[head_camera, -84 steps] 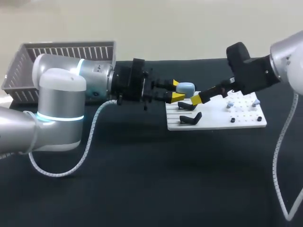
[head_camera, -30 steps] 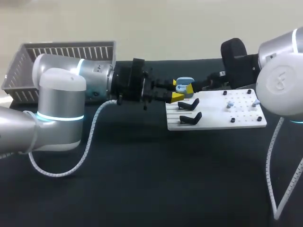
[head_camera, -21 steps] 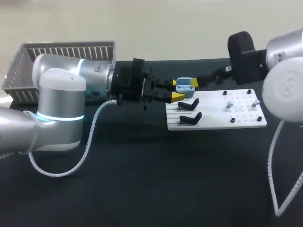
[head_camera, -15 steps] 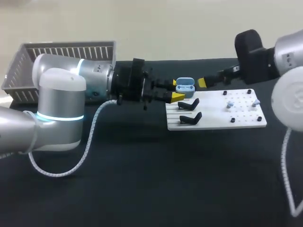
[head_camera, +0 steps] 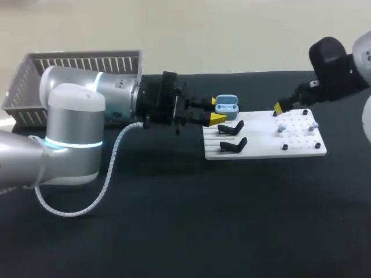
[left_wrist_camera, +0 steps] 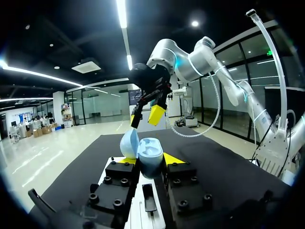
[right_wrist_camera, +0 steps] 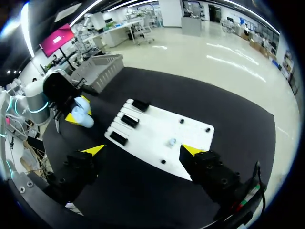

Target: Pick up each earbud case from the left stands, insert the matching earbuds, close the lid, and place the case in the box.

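box point(head_camera: 75, 72) at far left | left end effector point(head_camera: 216, 110) clenched on open pale-blue earbud case point(head_camera: 226, 106), above the desk point(head_camera: 174, 220) by the white stand board point(head_camera: 301, 152) | case likely light, slick, hinge fragile: grip the body's sides, never the lid | right end effector point(head_camera: 279, 107) released, empty, clear of the earbuds point(head_camera: 282, 127)

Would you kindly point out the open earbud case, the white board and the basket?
open earbud case point(head_camera: 227, 108), head view, on its blue base.
white board point(head_camera: 266, 145), head view, on a bare patch.
basket point(head_camera: 87, 62), head view, on its slatted wall.
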{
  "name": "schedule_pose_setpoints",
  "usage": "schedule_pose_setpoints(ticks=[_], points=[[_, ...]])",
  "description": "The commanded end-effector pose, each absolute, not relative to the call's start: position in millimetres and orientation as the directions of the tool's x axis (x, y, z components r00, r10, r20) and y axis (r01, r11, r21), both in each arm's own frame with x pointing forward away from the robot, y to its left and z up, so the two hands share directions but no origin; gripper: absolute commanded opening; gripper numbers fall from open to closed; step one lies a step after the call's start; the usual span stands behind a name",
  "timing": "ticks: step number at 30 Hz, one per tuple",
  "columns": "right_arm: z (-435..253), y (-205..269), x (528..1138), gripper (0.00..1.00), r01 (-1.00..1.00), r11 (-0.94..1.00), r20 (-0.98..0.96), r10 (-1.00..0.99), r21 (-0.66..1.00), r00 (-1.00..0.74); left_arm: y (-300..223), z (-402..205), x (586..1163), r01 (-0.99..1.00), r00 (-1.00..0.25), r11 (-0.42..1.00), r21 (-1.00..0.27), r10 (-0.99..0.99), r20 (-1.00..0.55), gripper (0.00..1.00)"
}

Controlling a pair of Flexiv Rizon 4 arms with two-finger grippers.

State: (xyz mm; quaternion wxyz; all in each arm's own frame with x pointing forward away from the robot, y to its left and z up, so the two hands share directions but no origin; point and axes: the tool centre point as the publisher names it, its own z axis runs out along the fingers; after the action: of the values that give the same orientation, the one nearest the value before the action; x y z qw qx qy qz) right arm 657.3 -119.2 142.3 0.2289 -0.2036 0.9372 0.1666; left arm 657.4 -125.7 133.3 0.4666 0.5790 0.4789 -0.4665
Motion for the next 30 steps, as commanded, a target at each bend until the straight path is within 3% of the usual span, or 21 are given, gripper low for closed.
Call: schedule_pose_setpoints(ticks=[1,11,22,25,26,27,30], points=[[141,-135,658,1.00,-0.306,0.947,-0.397,-0.318,-0.095,-0.861,-125,132,657,0.990,0.109,-0.102,0.097,0.116,-0.987,0.00],[111,-169,667,1.00,-0.366,0.898,-0.242,-0.422,-0.244,-0.874,-125,132,657,0.990,0.109,-0.102,0.097,0.116,-0.987,0.00],[83,-185,679,1.00,-0.423,0.877,-0.185,-0.465,-0.228,-0.866,-125,132,657,0.990,0.109,-0.102,0.097,0.116,-0.987,0.00],[77,-185,682,0.81,-0.435,0.875,-0.177,-0.473,-0.213,-0.863,-125,132,657,0.990,0.109,-0.102,0.097,0.116,-0.987,0.00],[75,-185,684,0.60,-0.437,0.874,-0.176,-0.474,-0.212,-0.863,-125,132,657,0.990,0.109,-0.102,0.097,0.116,-0.987,0.00],[73,-185,685,0.47,-0.439,0.875,-0.173,-0.474,-0.206,-0.863,-125,132,657,0.990,0.109,-0.102,0.097,0.116,-0.987,0.00],[67,-187,688,0.47,-0.435,0.882,-0.164,-0.464,-0.181,-0.871,-125,132,657,0.990,0.109,-0.102,0.097,0.116,-0.987,0.00]])
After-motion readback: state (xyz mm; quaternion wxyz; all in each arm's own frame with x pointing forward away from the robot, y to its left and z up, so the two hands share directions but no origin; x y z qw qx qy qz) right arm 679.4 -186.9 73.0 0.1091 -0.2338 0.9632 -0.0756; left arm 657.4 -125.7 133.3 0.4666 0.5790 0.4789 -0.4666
